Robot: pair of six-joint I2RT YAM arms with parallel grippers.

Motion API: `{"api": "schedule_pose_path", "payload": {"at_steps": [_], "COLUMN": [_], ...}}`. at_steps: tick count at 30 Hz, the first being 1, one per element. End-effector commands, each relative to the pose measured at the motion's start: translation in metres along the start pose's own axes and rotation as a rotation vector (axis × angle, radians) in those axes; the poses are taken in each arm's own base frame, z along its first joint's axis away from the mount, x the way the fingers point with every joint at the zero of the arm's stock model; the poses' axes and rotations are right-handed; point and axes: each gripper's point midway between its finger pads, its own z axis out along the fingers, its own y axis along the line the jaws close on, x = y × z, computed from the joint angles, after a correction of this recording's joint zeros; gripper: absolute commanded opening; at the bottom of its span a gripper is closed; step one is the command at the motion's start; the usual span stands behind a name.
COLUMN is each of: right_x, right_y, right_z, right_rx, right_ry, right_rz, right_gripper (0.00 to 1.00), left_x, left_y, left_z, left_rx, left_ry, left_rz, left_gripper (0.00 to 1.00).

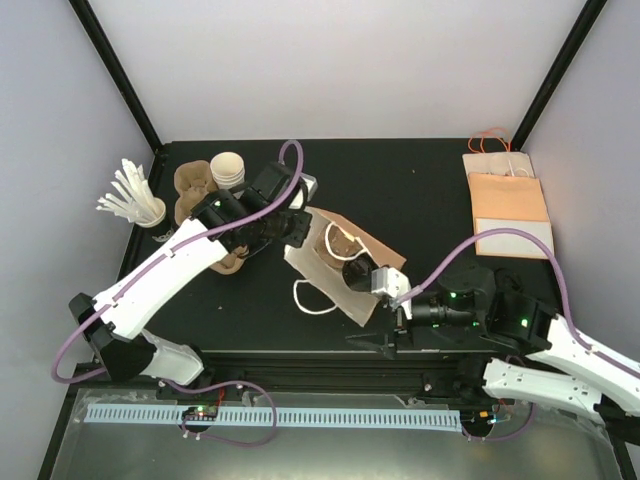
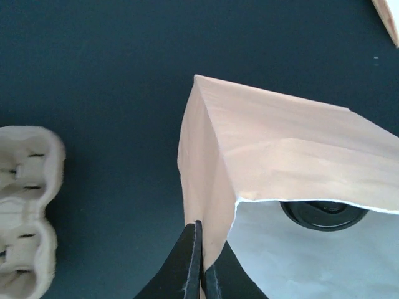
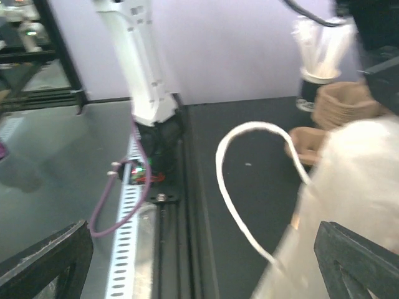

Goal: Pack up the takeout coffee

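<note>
Black table (image 1: 430,200), w/ the brown paper bag (image 2: 280,156) mid-table, looks tipped over, mouth toward the right arm. Takeout coffee (image 2: 323,215) is just inside the mouth, only its black lid showing. Left gripper (image 2: 201,261) pinches the bag's rim. Right gripper (image 3: 201,233) is spread wide, empty, by the white handle (image 3: 249,187). Risk imo: lifting the bag by one corner could spill the cup out, and a right finger could snag the handle loop.

Brown paper bag (image 1: 322,262) lying tipped mid-counter (image 1: 420,190), takeout coffee (image 1: 356,272) black lid showing at its mouth, left gripper (image 1: 297,228) at bag's far corner, flat bags (image 1: 508,205) far right, stirrer cup (image 1: 152,212) far left
</note>
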Motion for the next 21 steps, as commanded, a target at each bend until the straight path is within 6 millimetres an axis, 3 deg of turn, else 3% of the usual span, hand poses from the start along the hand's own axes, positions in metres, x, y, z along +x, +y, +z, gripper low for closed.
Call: {"api": "schedule_pose_path", "payload": {"at_steps": [1, 3, 7, 9, 15, 18, 21], "right_x": [-0.002, -0.003, 0.008, 0.013, 0.026, 0.026, 0.026], "right_y": [-0.029, -0.038, -0.090, -0.104, -0.137, -0.146, -0.164], "right_z": [-0.029, -0.042, -0.072, -0.079, -0.073, -0.064, -0.071], "right_rx": [0.235, 0.317, 0.663, 0.762, 0.949, 0.999, 1.121], "right_ry": [-0.019, -0.056, -0.073, -0.047, 0.152, 0.226, 0.237], "right_rz": [-0.014, -0.005, 0.140, 0.183, 0.377, 0.438, 0.459], "right_gripper": [1.00, 1.00, 1.00, 1.00, 1.00, 1.00, 1.00], "left_x": [-0.012, -0.013, -0.023, -0.032, -0.066, -0.070, -0.067], "left_y": [0.023, 0.029, 0.031, 0.031, 0.019, 0.017, 0.016], "left_z": [-0.021, -0.020, -0.014, -0.008, 0.001, 0.014, 0.026], "left_rx": [-0.037, -0.028, 0.046, 0.092, 0.218, 0.238, 0.252], "left_ry": [-0.024, -0.006, 0.020, 0.030, 0.033, 0.063, 0.118], "left_rz": [0.009, -0.008, -0.067, -0.106, -0.166, -0.187, -0.217], "left_gripper": [0.01, 0.02, 0.03, 0.03, 0.06, 0.07, 0.09]}}
